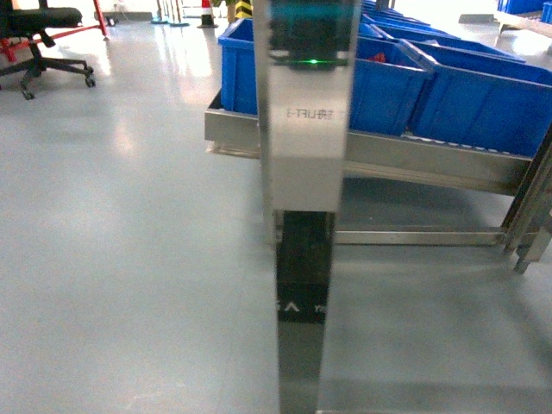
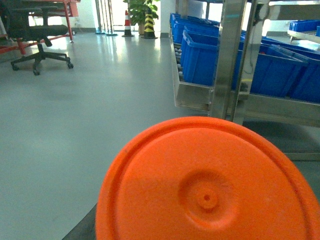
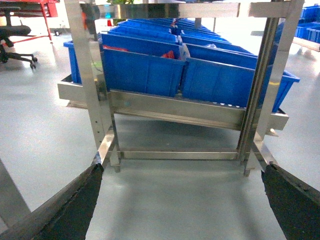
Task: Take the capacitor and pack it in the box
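The capacitor [image 2: 207,185] fills the lower part of the left wrist view as a bright orange round end face with a small dimple at its centre, very close to the camera. My left gripper [image 2: 205,227] is shut on it. Only a dark sliver of one finger [image 2: 82,227] shows beside it at the lower left. My right gripper [image 3: 185,200] is open, its dark fingers [image 3: 75,210] wide apart over bare grey floor with nothing between them. The box is out of view. Neither gripper shows in the head view.
A steel rack [image 1: 414,159] holding several blue bins [image 1: 483,95] stands ahead on the right. Small red items [image 3: 170,54] lie in one bin. A polished steel post [image 1: 306,129] blocks the middle of the head view. An office chair [image 1: 43,43] stands far left.
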